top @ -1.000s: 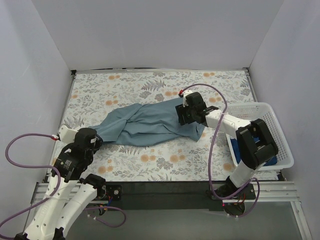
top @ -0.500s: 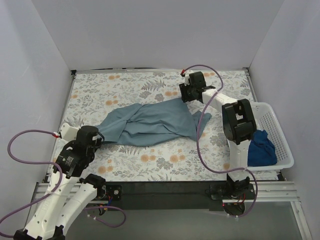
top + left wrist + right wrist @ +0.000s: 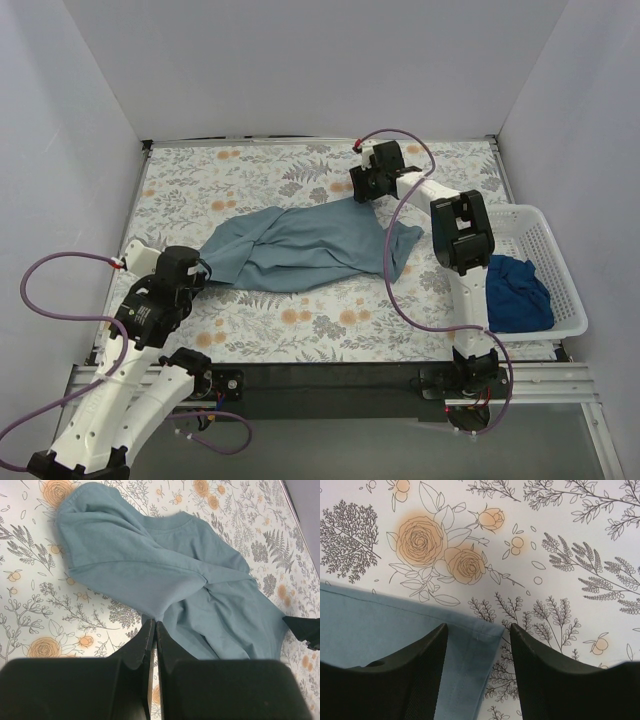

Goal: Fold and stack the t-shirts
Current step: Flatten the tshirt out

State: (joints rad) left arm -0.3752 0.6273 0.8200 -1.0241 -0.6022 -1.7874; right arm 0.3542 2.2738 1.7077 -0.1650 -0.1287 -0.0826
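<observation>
A slate blue t-shirt [image 3: 300, 245] lies spread across the middle of the flowered table, bunched at its left end. My left gripper [image 3: 203, 268] is at that left end, shut on a fold of the cloth; in the left wrist view its tips [image 3: 154, 623] meet where the t-shirt [image 3: 170, 575] draws to a point. My right gripper [image 3: 357, 192] is at the shirt's far right corner, open. In the right wrist view its fingers [image 3: 427, 670] straddle the hemmed corner [image 3: 475, 645] without pinching it. A darker blue t-shirt [image 3: 515, 295] lies crumpled in the basket.
The white lattice basket [image 3: 560, 250] stands at the table's right edge beside the right arm. White walls close off the left, far and right sides. Purple cables loop off both arms.
My right gripper has moved from the shirt's near right part to its far right corner, and the cloth there now lies drawn out flatter. The left gripper has stayed shut at the left end.
</observation>
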